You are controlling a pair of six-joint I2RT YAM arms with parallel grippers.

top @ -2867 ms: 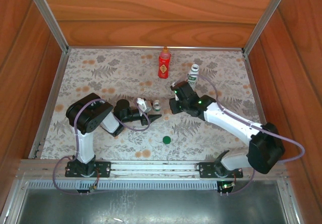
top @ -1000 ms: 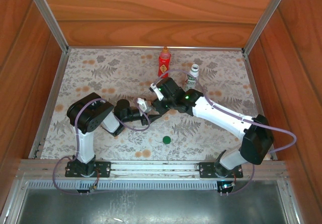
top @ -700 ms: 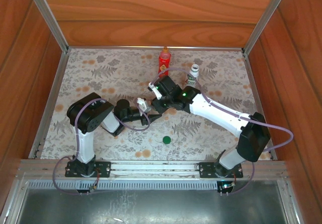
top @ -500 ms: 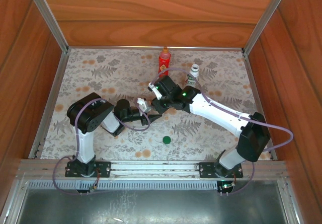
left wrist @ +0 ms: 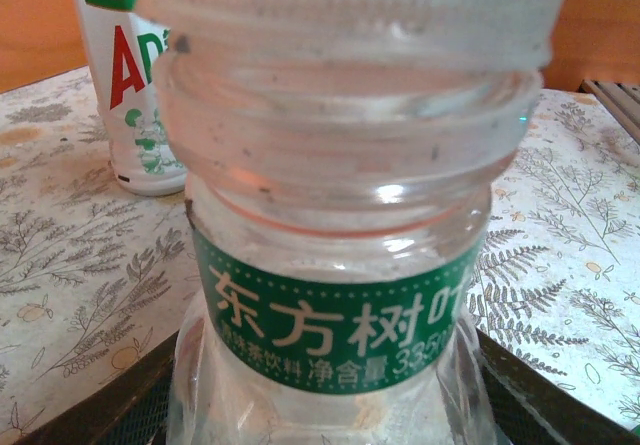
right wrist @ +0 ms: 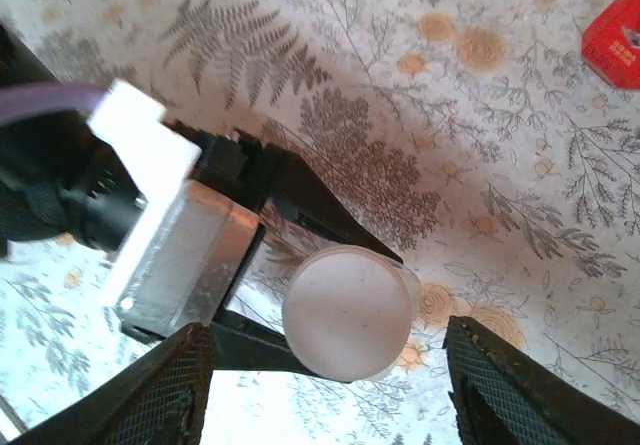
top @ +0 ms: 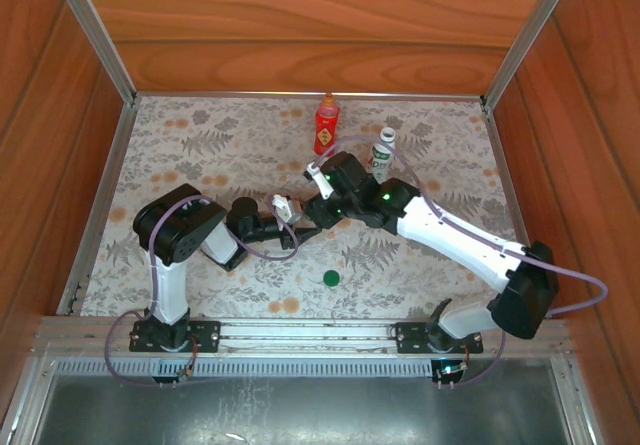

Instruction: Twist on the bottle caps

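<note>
Seen from above, the left gripper (top: 300,232) is stretched low over the middle of a flower-patterned table (top: 200,135). The right gripper (top: 322,207) is poised directly over its tips. Behind the left gripper, a red bottle (top: 326,125) is stood near the table's back edge, with a white bottle (top: 383,150) to the right of it. A green cap (top: 331,277) is laid flat in front of the left gripper.

In the left wrist view, a clear bottle (left wrist: 335,295) with a green label is gripped upright between the left gripper's dark fingers (left wrist: 100,405). A cloudy cap (left wrist: 350,15) is seated on its neck. The white bottle is seen beyond, to the left.

In the right wrist view, the cloudy cap is seen from above between the left gripper's fingers. The right gripper's fingers (right wrist: 165,395) are spread open on either side of it, without touching. A corner of the red bottle is seen well beyond the left gripper.
</note>
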